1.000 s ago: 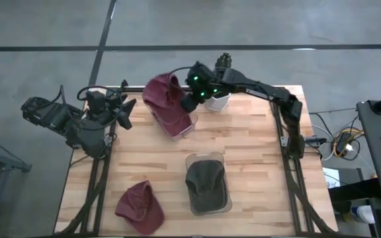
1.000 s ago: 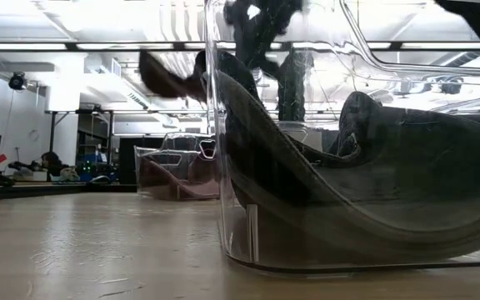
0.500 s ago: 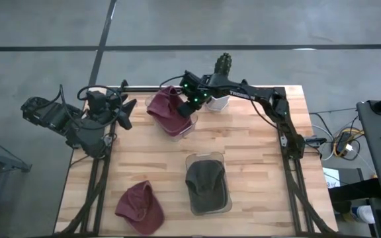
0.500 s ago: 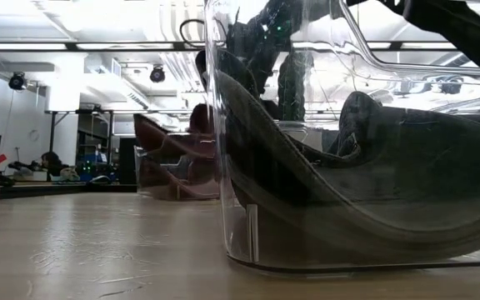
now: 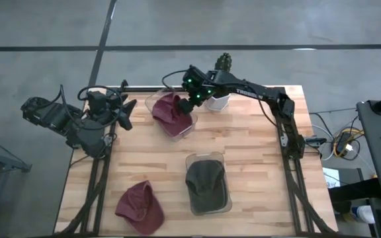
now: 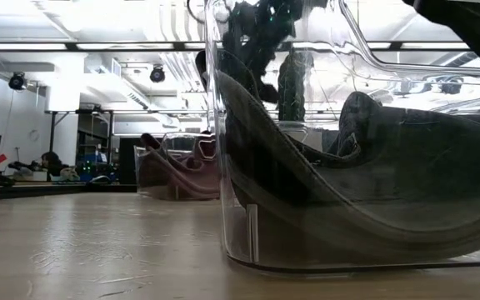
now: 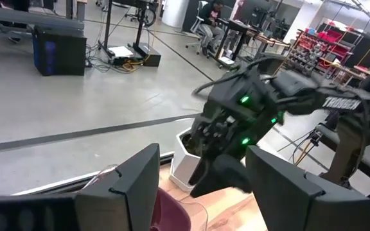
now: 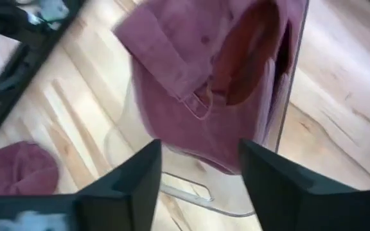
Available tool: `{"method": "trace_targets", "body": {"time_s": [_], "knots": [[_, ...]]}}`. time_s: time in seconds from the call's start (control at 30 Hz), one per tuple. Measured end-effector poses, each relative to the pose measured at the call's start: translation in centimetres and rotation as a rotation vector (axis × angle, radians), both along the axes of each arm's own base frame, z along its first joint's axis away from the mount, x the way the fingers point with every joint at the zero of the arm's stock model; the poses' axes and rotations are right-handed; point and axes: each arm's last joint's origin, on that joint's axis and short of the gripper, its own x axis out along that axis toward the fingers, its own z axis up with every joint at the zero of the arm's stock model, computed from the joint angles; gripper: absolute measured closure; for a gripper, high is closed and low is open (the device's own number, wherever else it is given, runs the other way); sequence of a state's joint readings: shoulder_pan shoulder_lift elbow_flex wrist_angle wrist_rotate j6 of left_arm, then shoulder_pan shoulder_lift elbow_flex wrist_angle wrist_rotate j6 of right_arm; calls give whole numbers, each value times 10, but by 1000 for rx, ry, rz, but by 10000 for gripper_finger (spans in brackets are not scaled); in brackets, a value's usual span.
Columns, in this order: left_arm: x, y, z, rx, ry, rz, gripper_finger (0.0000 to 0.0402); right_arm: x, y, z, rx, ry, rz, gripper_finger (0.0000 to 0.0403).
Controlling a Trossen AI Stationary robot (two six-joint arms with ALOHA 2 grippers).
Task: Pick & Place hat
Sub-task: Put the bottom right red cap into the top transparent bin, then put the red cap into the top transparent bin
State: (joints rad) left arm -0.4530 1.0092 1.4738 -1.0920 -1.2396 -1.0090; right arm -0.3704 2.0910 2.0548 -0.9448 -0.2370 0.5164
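Note:
A maroon hat (image 5: 172, 111) lies crumpled, its inside up, in a clear bin (image 5: 156, 100) at the table's far middle. It also shows in the right wrist view (image 8: 204, 83) and in the low view (image 6: 182, 167). My right gripper (image 5: 192, 99) hovers over the bin's far right corner. It is open and empty (image 8: 201, 192), with the hat below its fingers. My left gripper (image 5: 126, 109) waits open (image 7: 201, 192) at the table's far left edge, looking toward the bin.
A second clear bin (image 5: 222, 201) holds a dark olive hat (image 5: 206, 182) at the near middle and fills the low view (image 6: 348, 167). Another maroon hat (image 5: 139, 208) lies on the near left of the table. A white cup (image 5: 218, 102) stands next to the far bin.
My right gripper has gone down toward the far bin with the maroon hat. The hat hung over the bin a second ago. It has sunk into the bin and now lies there, crumpled, below the fingers.

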Motion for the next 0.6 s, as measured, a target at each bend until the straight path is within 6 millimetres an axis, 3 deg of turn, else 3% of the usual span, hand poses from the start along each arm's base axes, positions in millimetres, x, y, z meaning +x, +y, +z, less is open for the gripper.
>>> {"method": "trace_targets", "body": {"time_s": [0.13,0.33,0.47,0.6], "knots": [[0,0,0,26,30,-8,179,-1,19,33,-107,-144,102,164],[0,0,0,48,55,-15,179,3,65,77,-250,-386,263,152],[1,-1,-1,57,103,-66,179,3,91,88,-252,-439,325,151],[5,-6,-4,41,216,-247,179,-1,117,91,-216,-430,402,154]]}}
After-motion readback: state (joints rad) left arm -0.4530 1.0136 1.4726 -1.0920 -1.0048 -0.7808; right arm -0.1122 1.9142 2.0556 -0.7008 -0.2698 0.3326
